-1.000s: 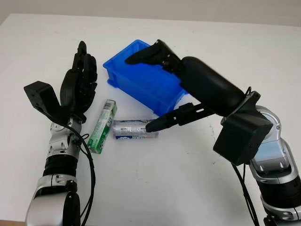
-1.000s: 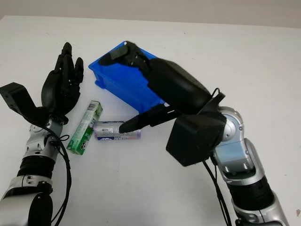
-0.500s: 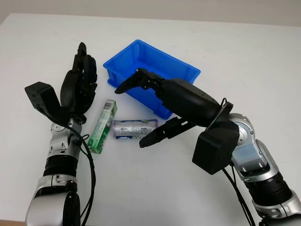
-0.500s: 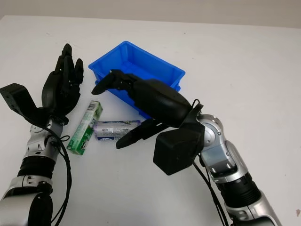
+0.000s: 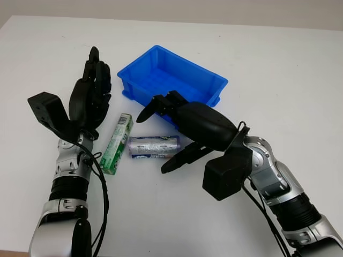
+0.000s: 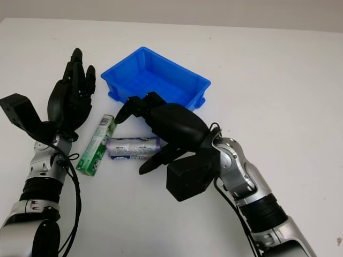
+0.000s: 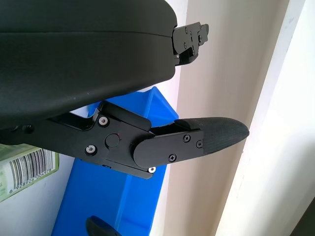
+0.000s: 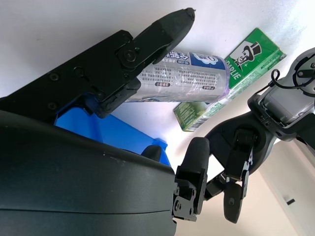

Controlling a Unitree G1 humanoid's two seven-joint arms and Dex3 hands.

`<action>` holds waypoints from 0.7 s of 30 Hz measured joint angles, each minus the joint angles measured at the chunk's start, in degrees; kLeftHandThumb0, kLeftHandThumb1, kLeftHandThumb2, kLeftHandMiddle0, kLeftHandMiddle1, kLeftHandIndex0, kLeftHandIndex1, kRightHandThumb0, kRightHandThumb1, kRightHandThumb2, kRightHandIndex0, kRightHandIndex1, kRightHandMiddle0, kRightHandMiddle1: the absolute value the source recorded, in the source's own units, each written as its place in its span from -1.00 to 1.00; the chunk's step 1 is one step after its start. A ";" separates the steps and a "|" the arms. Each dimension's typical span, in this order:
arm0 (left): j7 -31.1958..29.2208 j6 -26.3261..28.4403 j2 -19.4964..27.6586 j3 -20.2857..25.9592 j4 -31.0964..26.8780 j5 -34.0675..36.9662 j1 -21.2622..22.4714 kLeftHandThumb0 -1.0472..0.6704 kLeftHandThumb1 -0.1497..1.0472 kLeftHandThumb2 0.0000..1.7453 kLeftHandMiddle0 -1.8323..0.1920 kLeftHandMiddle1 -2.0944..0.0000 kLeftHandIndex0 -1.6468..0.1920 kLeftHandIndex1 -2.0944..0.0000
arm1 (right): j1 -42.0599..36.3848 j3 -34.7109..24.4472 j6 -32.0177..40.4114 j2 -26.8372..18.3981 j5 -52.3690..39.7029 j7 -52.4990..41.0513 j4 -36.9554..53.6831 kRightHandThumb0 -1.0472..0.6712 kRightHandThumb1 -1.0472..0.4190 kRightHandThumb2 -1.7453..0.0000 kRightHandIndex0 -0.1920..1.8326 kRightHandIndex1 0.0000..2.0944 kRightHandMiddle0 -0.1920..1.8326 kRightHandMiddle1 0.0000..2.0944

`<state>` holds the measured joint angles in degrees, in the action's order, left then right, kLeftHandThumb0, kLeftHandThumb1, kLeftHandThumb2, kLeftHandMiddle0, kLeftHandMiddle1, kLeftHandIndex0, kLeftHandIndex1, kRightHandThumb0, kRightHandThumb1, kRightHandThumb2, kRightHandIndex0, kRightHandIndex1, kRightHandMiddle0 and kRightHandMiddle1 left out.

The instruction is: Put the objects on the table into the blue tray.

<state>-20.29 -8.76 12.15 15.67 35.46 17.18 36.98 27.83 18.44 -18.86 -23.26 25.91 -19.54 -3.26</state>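
A silver and purple cylindrical pack (image 5: pixel 153 145) lies on the white table, with a green box (image 5: pixel 118 142) just to its left. The blue tray (image 5: pixel 211 84) stands behind them with nothing inside. My right hand (image 5: pixel 156 140) is open and straddles the pack's right end. Its fingers (image 5: pixel 161 104) are on the far side and its thumb (image 5: pixel 179 158) on the near side, not closed on the pack. In the right wrist view the pack (image 8: pixel 182 76) and green box (image 8: pixel 231 78) lie past the thumb. My left hand (image 5: pixel 91 96) is open and held upright left of the tray.
The tray's near wall (image 5: pixel 147 104) is close behind my right hand's fingers. White table stretches in front of the pack and to the right of the tray. The left wrist view catches a corner of the tray (image 7: pixel 113 196) and the green box's barcode (image 7: pixel 24 169).
My right hand has come off the tray, moving down and toward me until it straddles the cylindrical pack. The tray now shows almost whole. The left hand has not moved.
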 measured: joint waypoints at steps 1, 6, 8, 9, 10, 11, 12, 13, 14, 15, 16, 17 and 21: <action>-0.03 0.01 0.00 -0.01 -0.07 0.00 -0.06 -0.68 1.00 -0.35 1.00 1.00 1.00 1.00 | 0.00 0.01 -0.56 0.01 0.11 0.28 -0.47 -0.39 -0.46 0.94 -0.89 0.27 -0.90 0.29; -0.04 0.01 0.00 -0.01 -0.35 -0.01 -0.22 -0.68 1.00 -0.35 1.00 1.00 1.00 1.00 | 0.07 0.07 -3.63 0.00 0.63 1.94 -2.43 -0.31 -0.47 0.94 -0.78 0.32 -0.80 0.37; -0.02 0.01 0.00 -0.02 -0.37 -0.01 -0.23 -0.68 1.00 -0.36 1.00 1.00 1.00 1.00 | -0.03 0.30 -6.00 -0.03 1.03 3.05 -4.11 -0.28 -0.46 0.94 -0.74 0.35 -0.77 0.40; -0.02 0.01 0.00 -0.03 -0.37 -0.01 -0.23 -0.68 1.00 -0.36 1.00 1.00 1.00 1.00 | -0.08 0.43 -6.72 -0.03 1.26 3.45 -4.94 -0.27 -0.47 0.94 -0.74 0.35 -0.77 0.41; -0.02 0.01 0.00 -0.03 -0.37 -0.01 -0.23 -0.68 1.00 -0.36 1.00 1.00 1.00 1.00 | -0.07 0.45 -7.36 -0.02 1.37 3.92 -5.43 -0.26 -0.48 0.93 -0.73 0.36 -0.77 0.42; -0.02 0.01 0.00 -0.02 -0.37 -0.01 -0.23 -0.68 1.00 -0.36 1.00 1.00 1.00 1.00 | 0.01 0.42 -8.02 -0.04 1.48 4.34 -5.91 -0.25 -0.48 0.94 -0.71 0.37 -0.76 0.44; -0.02 0.01 0.00 -0.03 -0.37 -0.01 -0.23 -0.68 1.00 -0.36 1.00 1.00 1.00 1.00 | 0.07 0.41 -8.75 -0.06 1.63 4.81 -6.35 -0.24 -0.48 0.93 -0.68 0.39 -0.73 0.45; -0.02 0.01 0.00 -0.03 -0.37 -0.02 -0.23 -0.68 1.00 -0.36 1.00 1.00 1.00 1.00 | 0.12 0.39 -9.61 -0.09 1.78 5.27 -6.85 -0.24 -0.49 0.93 -0.67 0.40 -0.72 0.46; -0.02 0.01 0.00 -0.03 -0.37 -0.02 -0.23 -0.68 1.00 -0.36 1.00 1.00 1.00 1.00 | 0.15 0.38 -10.17 -0.16 2.24 5.67 -7.09 -0.25 -0.50 0.93 -0.63 0.42 -0.69 0.45; -0.02 0.01 0.00 -0.03 -0.38 -0.02 -0.23 -0.68 1.00 -0.36 1.00 1.00 1.00 1.00 | 0.17 0.41 -10.61 -0.27 2.86 5.90 -7.22 -0.25 -0.50 0.93 -0.60 0.43 -0.66 0.43; -0.03 0.01 0.00 -0.03 -0.38 -0.01 -0.23 -0.68 1.00 -0.36 1.00 1.00 1.00 1.00 | 0.17 0.49 -10.94 -0.38 3.66 6.10 -7.41 -0.25 -0.50 0.93 -0.57 0.43 -0.63 0.41; -0.04 0.01 0.00 -0.03 -0.38 -0.01 -0.23 -0.68 1.00 -0.36 1.00 1.00 1.00 1.00 | 0.23 0.53 -11.20 -0.51 4.62 6.30 -7.43 -0.26 -0.51 0.93 -0.54 0.43 -0.60 0.38; -0.09 -0.03 0.00 -0.03 -0.38 -0.02 -0.23 -0.68 1.00 -0.36 1.00 1.00 1.00 1.00 | 1.28 0.58 -11.16 -1.88 7.78 5.56 -6.40 -0.29 -0.58 0.93 -0.42 0.33 -0.49 0.18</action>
<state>-20.38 -8.79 12.16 15.64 35.09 17.16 36.75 29.11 19.03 -30.02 -25.14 33.69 -13.98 -9.66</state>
